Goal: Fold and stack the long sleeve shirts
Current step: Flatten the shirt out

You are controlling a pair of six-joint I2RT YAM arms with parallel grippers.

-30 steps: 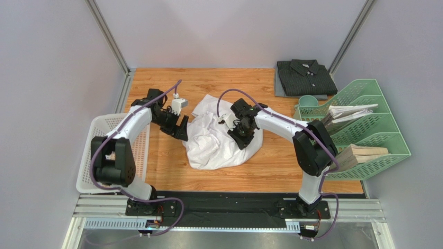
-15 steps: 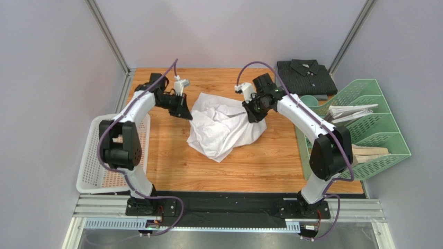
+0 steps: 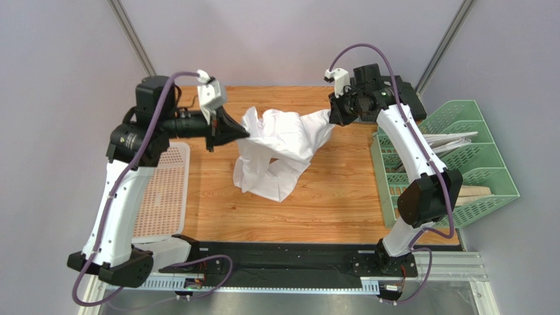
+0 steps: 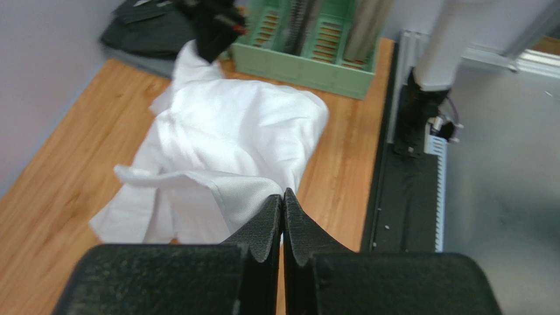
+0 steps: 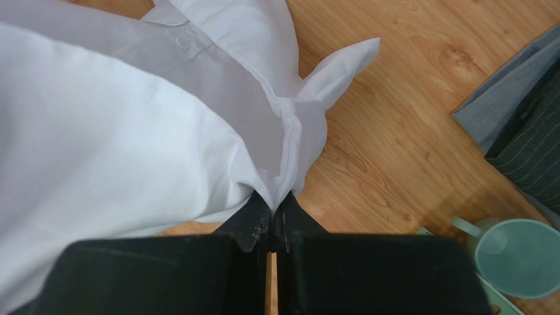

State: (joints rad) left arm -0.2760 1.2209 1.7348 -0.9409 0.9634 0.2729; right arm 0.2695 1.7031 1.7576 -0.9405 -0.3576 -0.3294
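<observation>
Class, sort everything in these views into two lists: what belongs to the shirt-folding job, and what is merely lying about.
Belongs to the job:
white shirt
dark striped shirt
left hand and right hand, each shut on the white shirt

Lying about:
green file rack
papers in it
white mesh basket
green cup
</observation>
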